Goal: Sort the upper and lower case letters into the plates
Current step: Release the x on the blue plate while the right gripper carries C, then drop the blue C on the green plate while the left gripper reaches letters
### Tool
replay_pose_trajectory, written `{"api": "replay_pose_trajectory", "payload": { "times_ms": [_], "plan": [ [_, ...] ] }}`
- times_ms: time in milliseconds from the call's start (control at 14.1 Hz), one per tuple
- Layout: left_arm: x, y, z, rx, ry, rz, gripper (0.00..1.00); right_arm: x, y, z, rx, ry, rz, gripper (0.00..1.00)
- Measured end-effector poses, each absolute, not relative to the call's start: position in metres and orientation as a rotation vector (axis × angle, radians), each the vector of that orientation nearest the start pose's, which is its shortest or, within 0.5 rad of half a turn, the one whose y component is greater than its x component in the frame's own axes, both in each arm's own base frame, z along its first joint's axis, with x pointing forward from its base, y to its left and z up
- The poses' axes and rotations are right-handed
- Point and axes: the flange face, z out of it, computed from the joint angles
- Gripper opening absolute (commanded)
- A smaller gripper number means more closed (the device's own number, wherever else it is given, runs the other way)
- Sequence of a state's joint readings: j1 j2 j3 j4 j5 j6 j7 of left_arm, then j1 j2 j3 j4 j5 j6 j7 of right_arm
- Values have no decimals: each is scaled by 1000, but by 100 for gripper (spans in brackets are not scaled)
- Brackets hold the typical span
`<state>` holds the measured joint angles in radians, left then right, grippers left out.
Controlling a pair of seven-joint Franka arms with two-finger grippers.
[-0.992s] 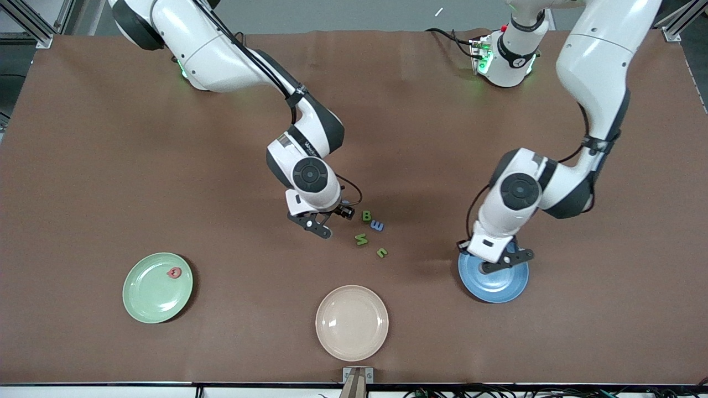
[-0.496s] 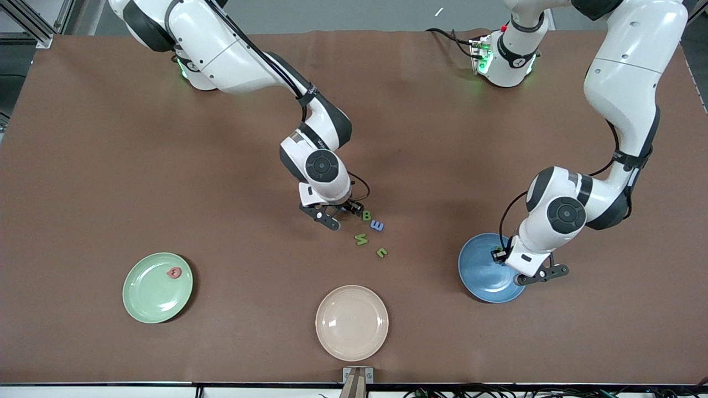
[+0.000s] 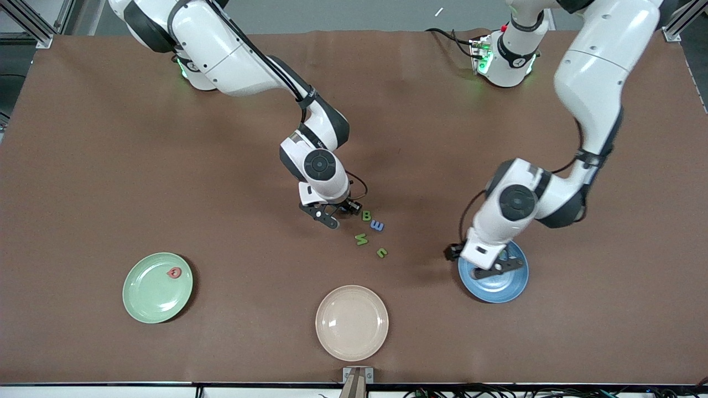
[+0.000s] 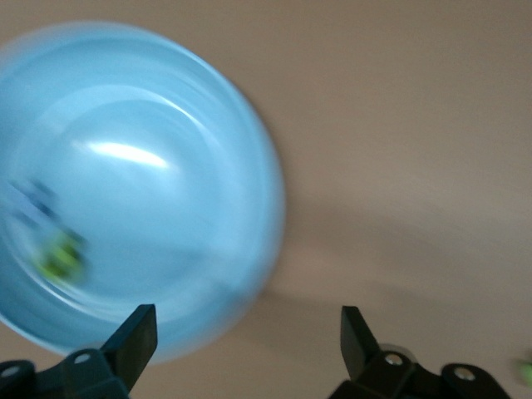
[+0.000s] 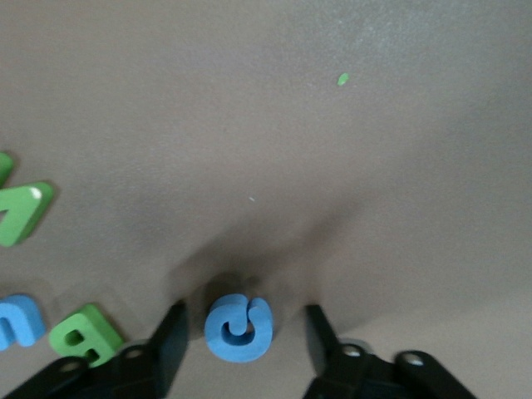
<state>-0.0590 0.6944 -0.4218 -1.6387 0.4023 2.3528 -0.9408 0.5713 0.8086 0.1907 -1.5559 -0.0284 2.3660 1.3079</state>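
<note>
Tabletop (image 3: 110, 138), brown, matte, carrying all items. Right gripper (image 3: 334, 216) (image 5: 241, 337): low over the tabletop at the letter cluster's end nearer the right arm, fingers (image 5: 166, 337) spread on either side of a small blue chunky toy letter (image 5: 238, 328) with a gap on each side, holding nothing. Green chunky letter B (image 3: 366, 215) (image 5: 83, 335) just beside it, then a blue letter (image 3: 377, 225) (image 5: 17, 320); a green V-shaped letter (image 3: 361, 239) (image 5: 21, 212) and a small green curved letter (image 3: 381, 252) lie nearer the camera, close by. Left gripper (image 3: 496, 267) (image 4: 249, 345): over the round glossy blue plate (image 3: 511, 284) (image 4: 166, 133), fingers (image 4: 137, 337) wide apart and empty. In that plate, at roughly nine o'clock in the left wrist view, a blurred green letter (image 4: 60, 256) and a dark blue one (image 4: 29, 199). Pale green glossy plate (image 3: 144, 293): toward the right arm's end, holding one pink letter (image 3: 175, 272). Cream-beige round plate (image 3: 352, 323): nearest the camera, between the other two.
</note>
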Motion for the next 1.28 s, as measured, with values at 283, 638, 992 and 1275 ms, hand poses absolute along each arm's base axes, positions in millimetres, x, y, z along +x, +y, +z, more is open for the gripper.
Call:
{"api": "replay_pose_trajectory", "payload": {
  "times_ms": [283, 638, 992, 1275],
  "plan": [
    [584, -385, 240, -3133, -570, -127, 61, 523, 472, 180, -2932, 882, 137, 12],
    [555, -426, 208, -3089, -755, -55, 56, 539, 454, 186, -2973, 864, 120, 11],
    [548, -431, 192, -3038, -904, -20, 57, 635, 330, 237, -3143, 526, 110, 11],
    [537, -441, 177, -3004, -975, 9, 55, 688, 198, 238, -3272, 156, 80, 11]
  ]
}}
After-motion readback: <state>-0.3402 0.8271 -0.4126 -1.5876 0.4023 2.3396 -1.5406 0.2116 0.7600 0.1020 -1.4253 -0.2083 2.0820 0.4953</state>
